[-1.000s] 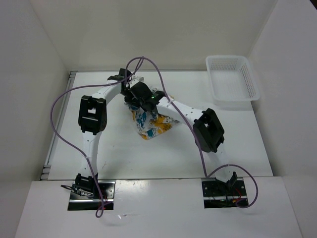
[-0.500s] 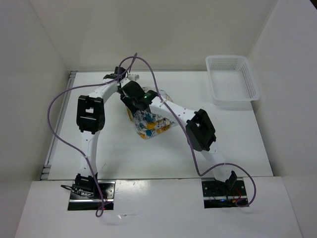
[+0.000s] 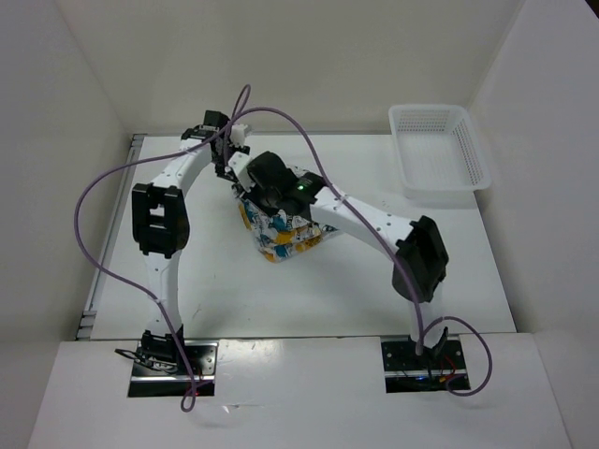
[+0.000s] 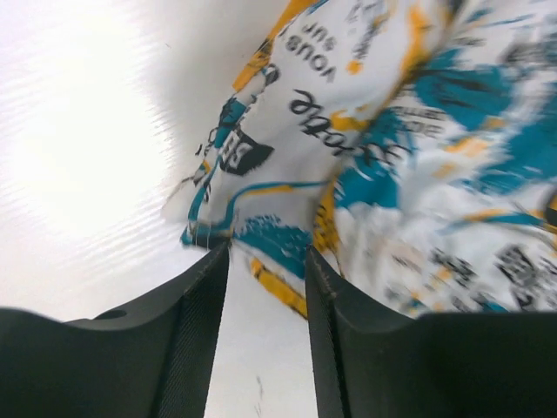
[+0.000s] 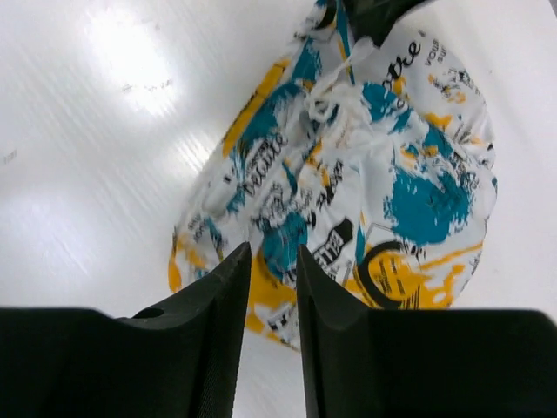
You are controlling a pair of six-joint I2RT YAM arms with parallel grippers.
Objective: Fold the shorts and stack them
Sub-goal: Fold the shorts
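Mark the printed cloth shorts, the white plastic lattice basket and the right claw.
white printed cloth shorts point(image 3: 284, 243): top external view, near edge of the bundle.
white plastic lattice basket point(image 3: 447, 194): top external view, near wall.
right claw point(image 5: 271, 254): right wrist view, midway between fingertips.

A white lattice basket point(image 3: 445, 195) sits at the white table's point(image 3: 234, 290) far right corner.

I am counting two arms, a left arm point(image 3: 154, 220) and a right arm point(image 3: 370, 223), one basket point(image 3: 440, 190), one table point(image 3: 281, 299) and one heap of shorts point(image 3: 285, 245).
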